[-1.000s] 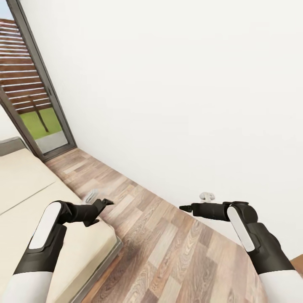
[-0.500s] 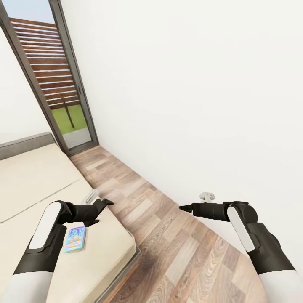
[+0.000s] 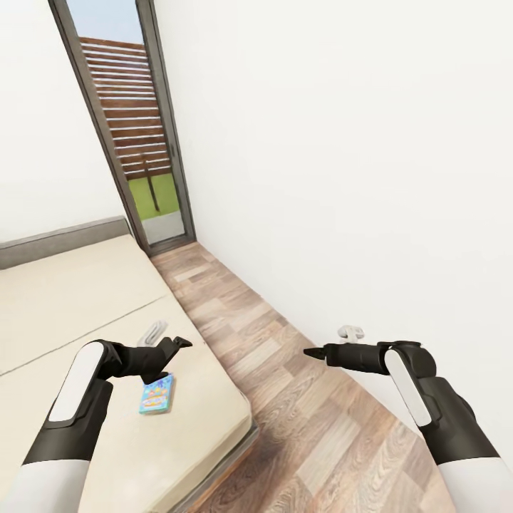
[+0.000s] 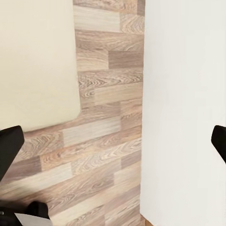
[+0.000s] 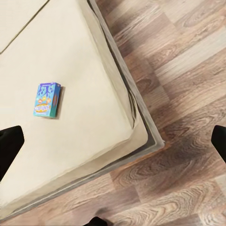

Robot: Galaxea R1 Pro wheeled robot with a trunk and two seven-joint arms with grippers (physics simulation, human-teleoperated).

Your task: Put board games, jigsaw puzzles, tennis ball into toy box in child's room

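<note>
home bedroom — bed [image 3: 85, 299] | wood floor [image 3: 299, 399] | glass door [image 3: 135, 135]

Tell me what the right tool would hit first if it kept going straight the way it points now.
Judging by the right wrist view, which looks along the fingers, the right tool aims down at the bed, near its corner. It would probably meet the cream mattress first, beside the blue-white board game, though depth is uncertain.

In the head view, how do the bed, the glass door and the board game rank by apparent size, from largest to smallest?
1. The bed.
2. The glass door, farther from the camera, so its apparent size understates it.
3. The board game, clearly smallest.
</note>
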